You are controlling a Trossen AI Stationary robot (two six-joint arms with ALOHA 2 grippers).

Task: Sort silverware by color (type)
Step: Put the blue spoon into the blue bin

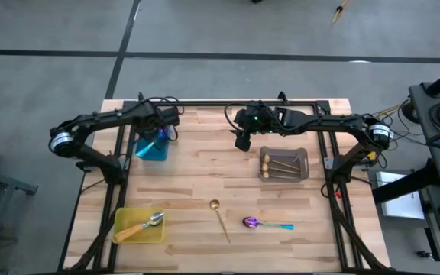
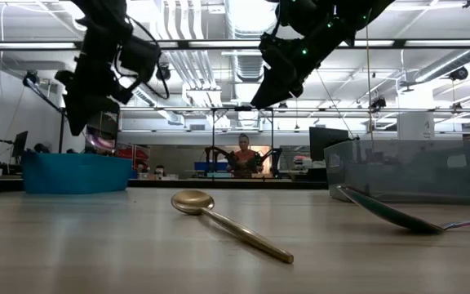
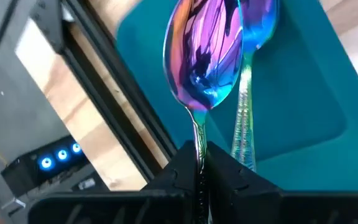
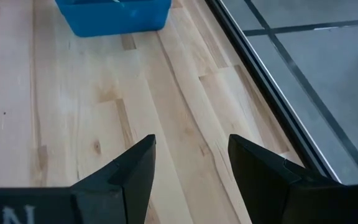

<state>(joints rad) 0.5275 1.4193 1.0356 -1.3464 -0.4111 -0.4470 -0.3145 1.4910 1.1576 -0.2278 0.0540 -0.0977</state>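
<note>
A pale wooden bench (image 1: 197, 183) with a black frame (image 1: 228, 102) round it stands on a grey floor (image 1: 44, 30). Three trays sit on it: a teal tray (image 1: 152, 147) near the far edge, a grey tray (image 1: 302, 159) to its right, and a yellow tray (image 1: 125, 219) at the near left corner, all well apart. In the low view the room behind shows ceiling pipes (image 2: 219, 24), monitors, and a person in an orange top (image 2: 244, 157) far back.
</note>
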